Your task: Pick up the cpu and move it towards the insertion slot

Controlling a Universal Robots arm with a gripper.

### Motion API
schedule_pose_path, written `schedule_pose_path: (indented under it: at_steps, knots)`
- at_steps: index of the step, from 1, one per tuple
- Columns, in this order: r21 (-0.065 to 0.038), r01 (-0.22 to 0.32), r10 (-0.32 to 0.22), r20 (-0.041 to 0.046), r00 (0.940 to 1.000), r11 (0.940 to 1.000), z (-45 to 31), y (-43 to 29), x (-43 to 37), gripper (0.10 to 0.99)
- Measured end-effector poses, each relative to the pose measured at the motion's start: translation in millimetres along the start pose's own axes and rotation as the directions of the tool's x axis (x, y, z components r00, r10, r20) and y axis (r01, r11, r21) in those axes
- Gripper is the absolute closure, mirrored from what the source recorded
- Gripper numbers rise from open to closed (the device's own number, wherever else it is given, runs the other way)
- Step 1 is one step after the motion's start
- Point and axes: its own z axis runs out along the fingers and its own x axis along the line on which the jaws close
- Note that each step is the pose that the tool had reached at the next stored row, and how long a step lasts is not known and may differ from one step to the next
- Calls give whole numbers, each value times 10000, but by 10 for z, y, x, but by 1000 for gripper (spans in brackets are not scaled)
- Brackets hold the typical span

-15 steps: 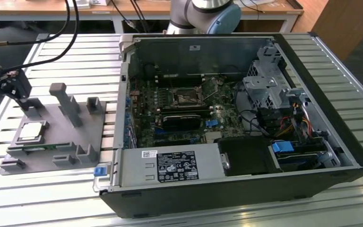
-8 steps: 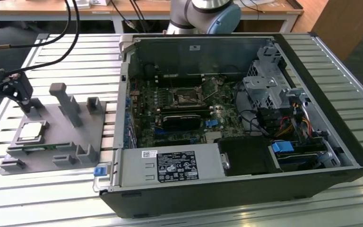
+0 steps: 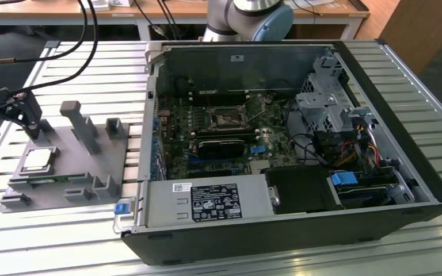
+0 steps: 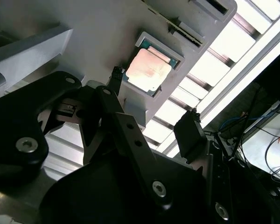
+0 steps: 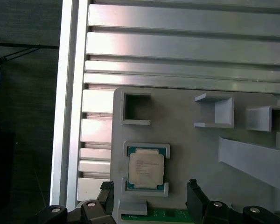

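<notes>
Cpu (image 5: 146,168) lies unlifted in the fixture (image 3: 67,164) at the exterior view's left. Gripper (image 3: 27,123) hovers just above it, jaws wide and empty. Slot (image 3: 227,119) sits well apart, inside the case (image 3: 282,247).

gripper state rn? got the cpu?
Gripper: open, holding nothing. The cpu lies in its recess in the grey fixture.

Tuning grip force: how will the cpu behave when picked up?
The cpu looks thin and flat: probably stiff, light, won't roll. Its smooth metal top may be slippery. It sits framed in a recess of the fixture, so likely only thin edges to grip.
</notes>
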Motion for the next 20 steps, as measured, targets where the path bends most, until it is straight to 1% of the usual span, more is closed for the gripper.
schedule_pose_path:
  at_steps: [8, 20]
  knots:
    - [4, 0, 0, -1, 10000, 10000, 57, -2, 0, 365]
    - [4, 0, 0, -3, 10000, 10000, 115, -5, 0, 365]
